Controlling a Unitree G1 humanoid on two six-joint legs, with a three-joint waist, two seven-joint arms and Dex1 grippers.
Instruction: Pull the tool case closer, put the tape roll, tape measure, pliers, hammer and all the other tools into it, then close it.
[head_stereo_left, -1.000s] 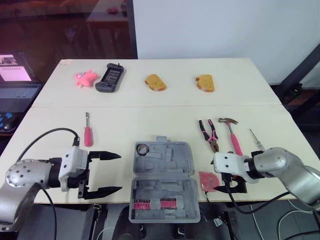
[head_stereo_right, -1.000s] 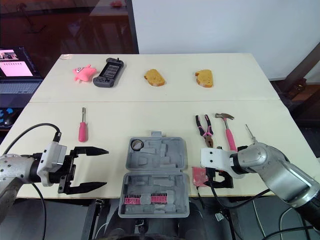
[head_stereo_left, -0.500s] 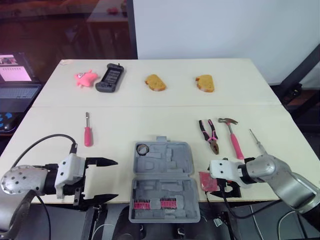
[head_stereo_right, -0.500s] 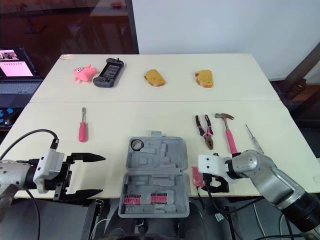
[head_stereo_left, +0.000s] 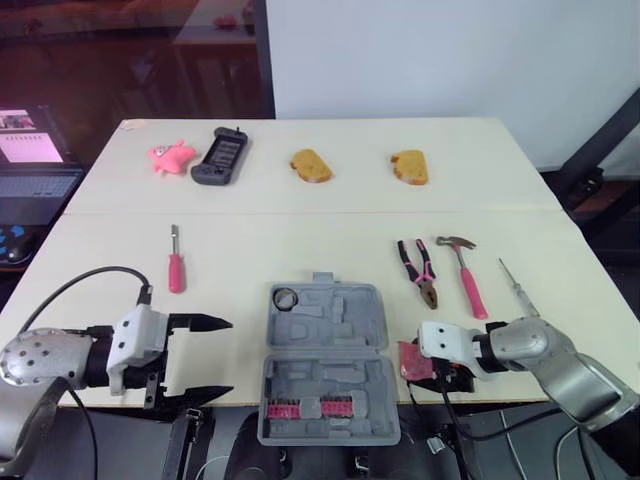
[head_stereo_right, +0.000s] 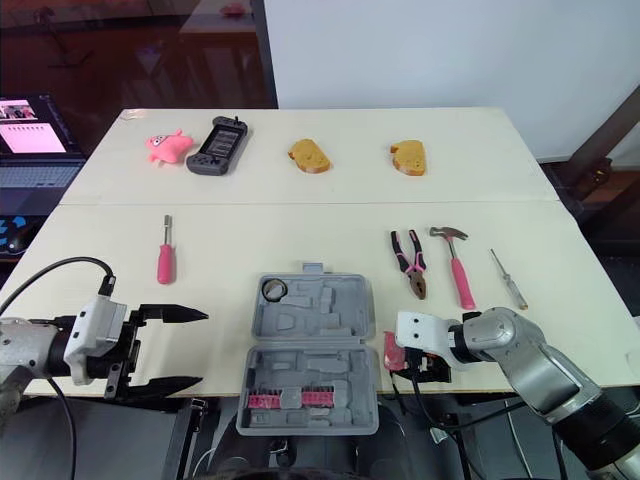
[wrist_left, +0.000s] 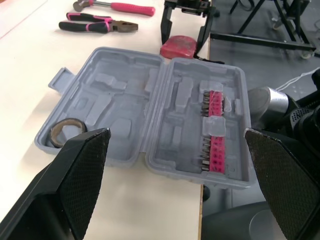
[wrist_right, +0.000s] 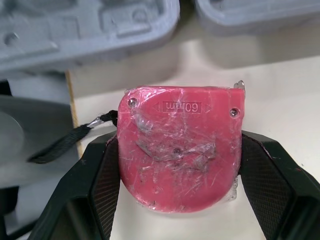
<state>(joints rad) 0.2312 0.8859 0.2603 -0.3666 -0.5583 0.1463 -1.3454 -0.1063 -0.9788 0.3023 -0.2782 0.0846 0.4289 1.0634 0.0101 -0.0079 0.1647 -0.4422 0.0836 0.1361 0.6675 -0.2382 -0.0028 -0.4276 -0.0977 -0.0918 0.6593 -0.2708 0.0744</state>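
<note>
The grey tool case (head_stereo_left: 325, 345) lies open at the table's front edge, with the tape roll (head_stereo_left: 286, 297) in a recess of its far half and pink bits (head_stereo_left: 312, 410) in the near half. Just right of the case, my right gripper (head_stereo_left: 428, 366) is shut on the red tape measure (wrist_right: 180, 150), a finger (wrist_right: 106, 185) against each side. My left gripper (head_stereo_left: 228, 357) hangs open left of the case, holding nothing. The pliers (head_stereo_left: 418, 268), hammer (head_stereo_left: 463, 272) and a thin screwdriver (head_stereo_left: 515, 285) lie at right, a pink screwdriver (head_stereo_left: 175, 262) at left.
Along the far side of the table lie a pink toy (head_stereo_left: 170, 155), a black game controller (head_stereo_left: 221, 155) and two bread pieces (head_stereo_left: 310, 165) (head_stereo_left: 411, 166). A laptop (head_stereo_left: 35, 165) stands off the table's left edge. The case's near half overhangs the front edge.
My right gripper has come down and its fingers now flank the tape measure. My left gripper has drawn back toward the front edge, still open. The tools have not moved.
</note>
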